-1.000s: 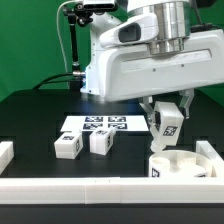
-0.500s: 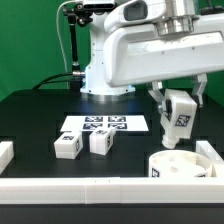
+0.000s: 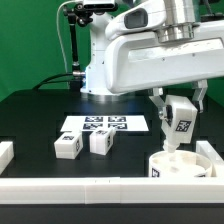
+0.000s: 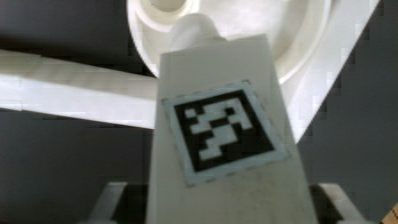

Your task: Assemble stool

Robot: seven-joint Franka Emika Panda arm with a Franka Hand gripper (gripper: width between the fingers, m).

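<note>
White plastic fills my wrist view: the leg [image 4: 222, 130] pinched between my jaws, tagged face to the camera, its far end aimed at the round seat [image 4: 302, 60]. From the exterior view the leg [image 3: 179, 122] hangs tilted just above the seat [image 3: 180, 166], apparently not touching it. A second leg [image 3: 67, 147] and a third leg [image 3: 100, 143] lie on the desk [image 3: 40, 115], well apart from the seat toward the exterior view's left. I judge the first leg's fitting is in hand. Next I must centre its tip over the seat's mounting spot, correct the tilt and lower gently, lest it jam.
</note>
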